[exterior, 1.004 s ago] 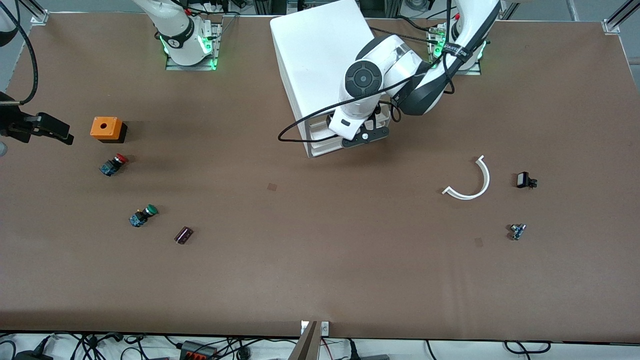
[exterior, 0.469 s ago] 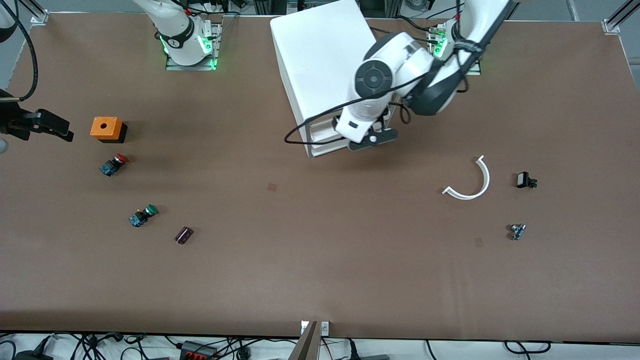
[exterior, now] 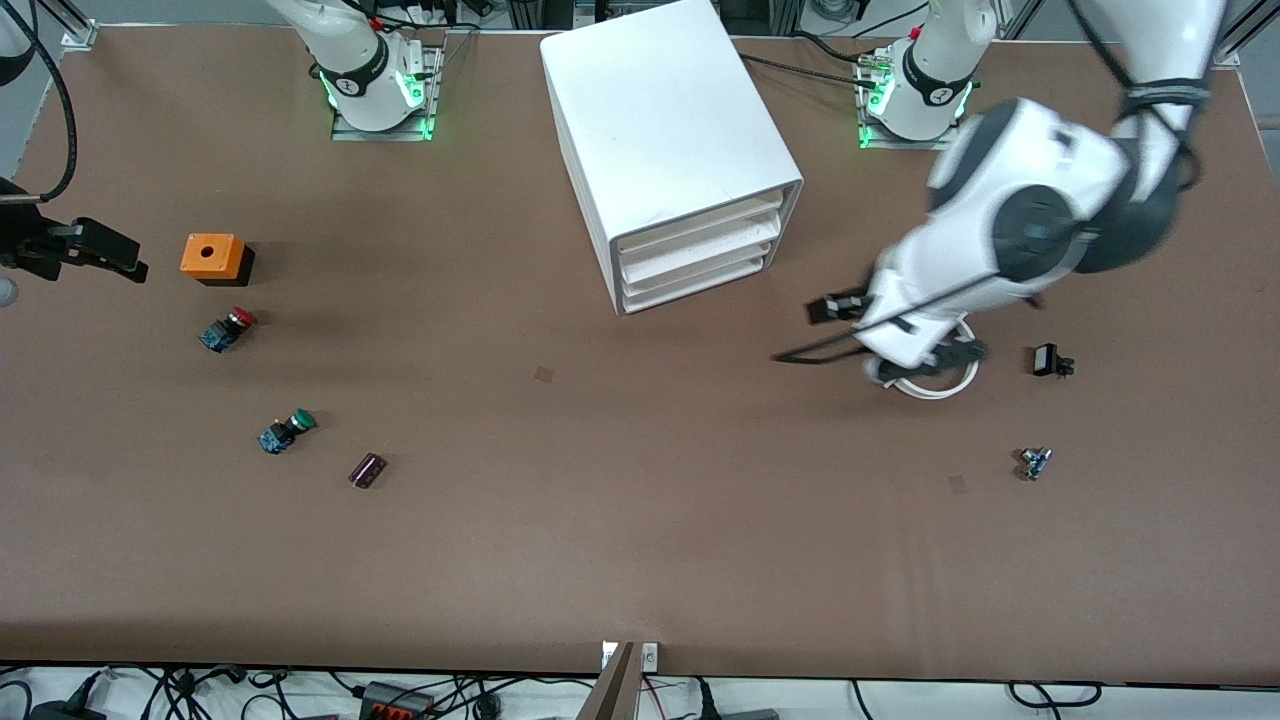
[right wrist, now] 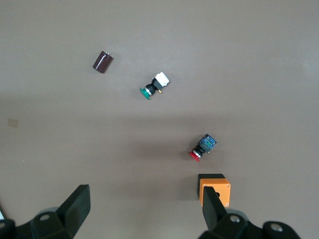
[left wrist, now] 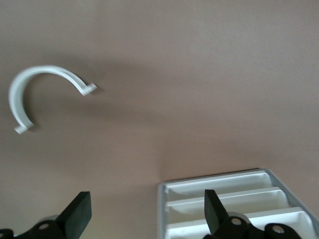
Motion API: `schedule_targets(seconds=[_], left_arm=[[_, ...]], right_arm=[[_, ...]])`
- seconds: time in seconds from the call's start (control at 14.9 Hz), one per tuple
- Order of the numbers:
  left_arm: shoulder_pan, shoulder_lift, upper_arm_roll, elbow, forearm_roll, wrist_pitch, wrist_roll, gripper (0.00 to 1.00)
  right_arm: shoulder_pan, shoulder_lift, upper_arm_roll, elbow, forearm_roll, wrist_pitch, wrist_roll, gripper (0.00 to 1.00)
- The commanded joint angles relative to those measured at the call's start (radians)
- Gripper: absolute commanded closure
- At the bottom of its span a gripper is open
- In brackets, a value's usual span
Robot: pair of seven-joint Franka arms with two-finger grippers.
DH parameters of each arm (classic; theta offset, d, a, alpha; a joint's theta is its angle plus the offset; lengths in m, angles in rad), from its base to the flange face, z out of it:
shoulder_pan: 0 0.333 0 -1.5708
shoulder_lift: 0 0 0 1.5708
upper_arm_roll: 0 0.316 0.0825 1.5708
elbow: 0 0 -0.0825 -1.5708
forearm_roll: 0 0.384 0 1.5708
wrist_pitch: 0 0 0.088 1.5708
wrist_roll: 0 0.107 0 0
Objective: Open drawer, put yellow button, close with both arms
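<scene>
The white cabinet (exterior: 670, 130) stands between the arm bases, and its top drawer (exterior: 695, 228) sits flush and shut, as do the two lower ones. The drawer fronts also show in the left wrist view (left wrist: 234, 204). The yellow button is out of view. My left gripper (exterior: 925, 362) hangs open and empty over a white curved strip (exterior: 945, 385), away from the cabinet, with its fingers wide apart in the left wrist view (left wrist: 145, 219). My right gripper (exterior: 95, 255) waits open and empty at the right arm's end of the table, over an orange box (right wrist: 215, 189), as the right wrist view (right wrist: 144, 211) shows.
The orange box (exterior: 212, 256), a red-capped button (exterior: 228, 328), a green-capped button (exterior: 287, 430) and a dark cylinder (exterior: 367, 470) lie toward the right arm's end. A small black part (exterior: 1050, 360) and a small blue part (exterior: 1035, 462) lie toward the left arm's end.
My left arm has swung away from the cabinet front toward its own end of the table, to over the curved strip. The drawer fronts are now uncovered. The right arm barely moved.
</scene>
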Motion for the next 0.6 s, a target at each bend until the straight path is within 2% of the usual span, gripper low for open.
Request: schedule_targets(seconds=[0.0,0.2,0.33,0.4,0.54], left_arm=[[0.041,-0.017,-0.014,0.072,0.059,-0.103,0.086,0.00],[0.045,-0.058,0.017,0.113,0.131,-0.172,0.339,0.00],[0.026,-0.117,0.127,0.099,0.123,-0.172,0.473,0.00],[-0.016,-0.154,0.194,0.073,0.119,-0.169,0.558,0.00],[-0.069,-0.216,0.309,0.041,0.068,-0.169,0.613,0.00]], right_arm=[[-0.003,-0.023,0.004,-0.014,-0.002,-0.016,-0.010,0.00],[0.002,-0.024,0.007,-0.015,-0.010,-0.027,-0.013,0.00],[0.002,-0.032,0.007,-0.018,-0.013,-0.026,-0.013,0.00],[0.002,-0.032,0.007,-0.018,-0.013,-0.021,-0.013,0.00],[0.002,-0.031,0.009,-0.020,-0.013,-0.018,-0.015,0.00]])
